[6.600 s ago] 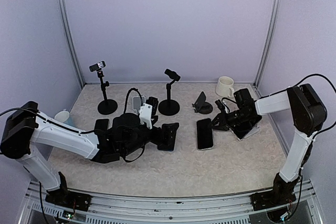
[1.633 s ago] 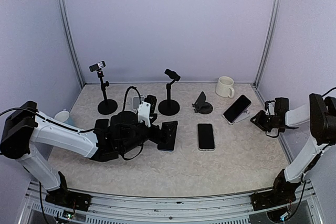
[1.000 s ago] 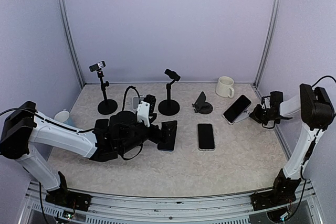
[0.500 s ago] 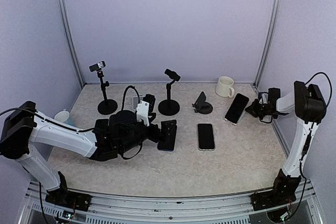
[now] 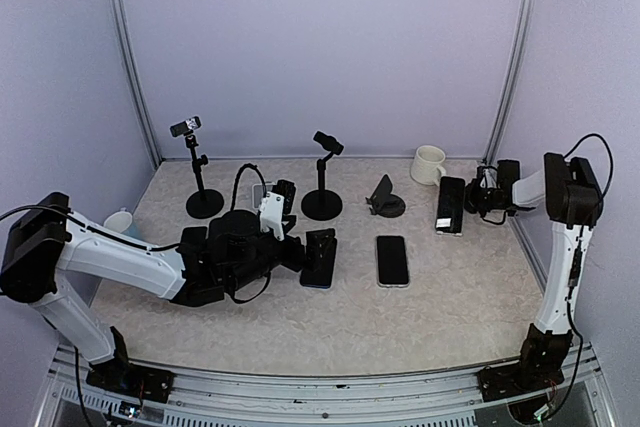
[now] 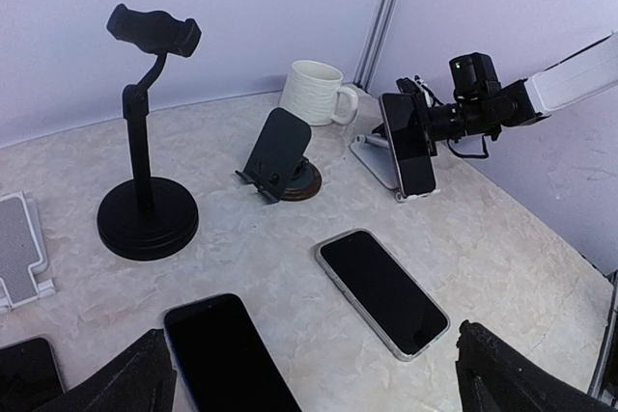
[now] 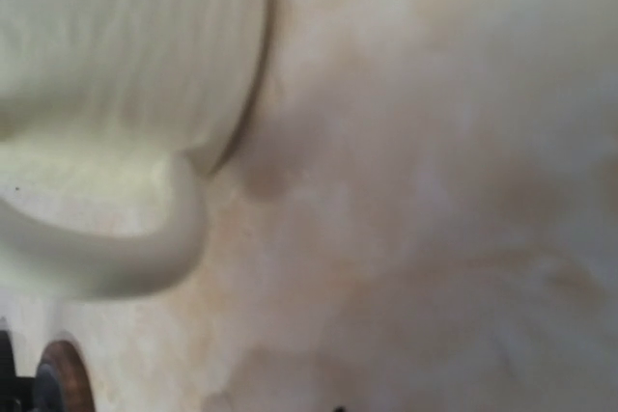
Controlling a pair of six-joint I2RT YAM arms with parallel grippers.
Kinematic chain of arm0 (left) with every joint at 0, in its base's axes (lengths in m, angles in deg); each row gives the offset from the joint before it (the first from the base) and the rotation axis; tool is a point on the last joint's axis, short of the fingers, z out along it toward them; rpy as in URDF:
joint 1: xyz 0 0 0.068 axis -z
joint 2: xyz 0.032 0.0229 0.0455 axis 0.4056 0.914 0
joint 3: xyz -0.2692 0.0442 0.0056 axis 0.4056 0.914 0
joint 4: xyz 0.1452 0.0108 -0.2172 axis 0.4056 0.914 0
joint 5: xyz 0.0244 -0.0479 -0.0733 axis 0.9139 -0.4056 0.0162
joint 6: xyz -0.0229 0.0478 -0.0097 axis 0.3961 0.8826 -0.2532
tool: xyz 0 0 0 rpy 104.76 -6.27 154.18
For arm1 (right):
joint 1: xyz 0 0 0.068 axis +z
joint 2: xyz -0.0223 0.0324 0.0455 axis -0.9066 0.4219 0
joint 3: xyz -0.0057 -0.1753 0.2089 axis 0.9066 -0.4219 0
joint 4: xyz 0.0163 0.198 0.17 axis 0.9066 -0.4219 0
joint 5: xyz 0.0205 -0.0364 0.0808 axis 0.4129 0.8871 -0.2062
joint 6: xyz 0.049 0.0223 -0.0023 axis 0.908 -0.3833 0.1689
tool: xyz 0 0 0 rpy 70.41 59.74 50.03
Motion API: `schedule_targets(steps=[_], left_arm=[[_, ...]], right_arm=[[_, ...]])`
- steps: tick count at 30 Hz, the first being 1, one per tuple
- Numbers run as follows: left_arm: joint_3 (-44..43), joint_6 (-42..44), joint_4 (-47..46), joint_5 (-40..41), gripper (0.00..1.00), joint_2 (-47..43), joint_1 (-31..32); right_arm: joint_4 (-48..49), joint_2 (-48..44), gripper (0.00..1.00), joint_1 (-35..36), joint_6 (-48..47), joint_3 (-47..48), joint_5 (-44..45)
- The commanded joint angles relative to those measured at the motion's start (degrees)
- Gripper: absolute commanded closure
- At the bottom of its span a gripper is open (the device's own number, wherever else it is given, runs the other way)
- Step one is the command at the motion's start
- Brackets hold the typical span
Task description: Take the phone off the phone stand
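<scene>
A black phone (image 5: 449, 205) (image 6: 408, 147) stands almost upright on the white phone stand (image 6: 370, 158) at the back right, its lower edge on the stand's lip. My right gripper (image 5: 476, 194) (image 6: 431, 123) is shut, reaching in from the right with its tips against the phone's upper right edge. Whether the tips pinch that edge is hidden. The blurred right wrist view shows none of its fingers. My left gripper (image 5: 312, 252) (image 6: 319, 383) stands open, well above a dark phone (image 6: 227, 354) lying flat in the middle.
A second flat phone (image 5: 391, 260) (image 6: 381, 291) lies right of centre. A small black stand (image 5: 384, 197) (image 6: 280, 156), two tall black holders (image 5: 322, 187) (image 5: 203, 182) and a cream mug (image 5: 428, 164) (image 7: 106, 94) line the back. A pale cup (image 5: 118, 220) sits far left.
My right gripper swung in from the right wall toward the back and reached the phone. The phone went from leaning back on its stand to nearly upright. The left arm barely moved.
</scene>
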Motion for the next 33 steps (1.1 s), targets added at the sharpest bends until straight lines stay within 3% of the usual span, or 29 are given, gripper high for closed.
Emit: schedule_targets(steps=[1,4,9,12,20,33], left_arm=[[-0.3,0.3,0.5,-0.7,0.01,0.2,-0.3],[0.0,0.2,0.4,-0.7,0.01,-0.3,-0.2],[1.2,-0.2,0.0,0.2,0.01,-1.6,0.3],[2.0,-0.5,-0.6,1.0,0.01,-2.1,0.7],[2.5,-0.5,-0.6,2.9,0.01,-2.5,1.9],[3.2,-0.2,-0.8,4.2,0.01,-3.6,2.6]], right_arm=[[-1.5,0.5,0.86,0.6,-0.4,2.7,-1.0],[-3.1,-2.0,0.74,0.6,-2.0,2.3,1.9],[-5.8,-9.2,0.43,-0.9,-4.6,-0.6,8.1],[-8.5,-13.4,0.35,-2.4,-6.0,-2.0,11.1],[-10.7,-24.5,0.28,-2.9,-6.9,-7.5,14.8],[-17.1,-36.2,0.17,7.5,-14.9,-14.9,22.5]])
